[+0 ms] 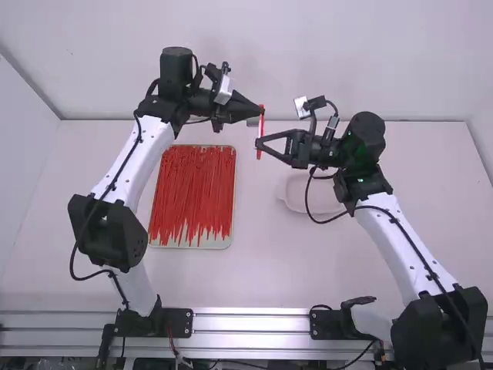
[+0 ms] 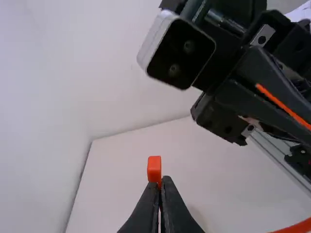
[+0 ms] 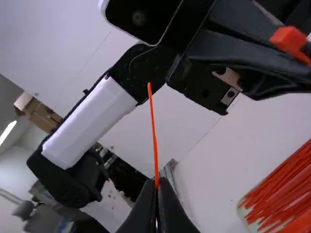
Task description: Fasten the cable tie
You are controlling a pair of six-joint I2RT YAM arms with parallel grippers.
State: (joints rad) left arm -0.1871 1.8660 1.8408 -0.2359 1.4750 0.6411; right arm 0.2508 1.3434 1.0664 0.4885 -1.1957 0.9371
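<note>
the cable tie [image 1: 259, 152] is red and held up in the air above the far middle of the surface [image 1: 293, 262], just right of the far right corner of the tray [image 1: 190, 245]. both arms reach in toward it from opposite sides and their tips nearly meet.

the left pincer [image 1: 257, 120] comes in from the left and sits slightly farther back. its fingers are pressed together on the tie just below the head [image 2: 154, 166], a small square block that stands out past the fingertips.

the right pincer [image 1: 259, 142] comes in from the right, just nearer than the left one. its fingers are pinched tight on the thin strap [image 3: 153, 136], which runs straight out beyond the fingertips toward the left arm. in the right wrist view the strap's free tip ends in front of the left arm's black body, apart from the head. in the high view the tie shows as a short upright red line between the two pincers. whether the tip has gone into the head i cannot tell.

the tray lies flat on the left half of the surface beside the left arm. it is covered with a thick layer of spare ties [image 1: 192, 193], all red, lying roughly near to far.
</note>
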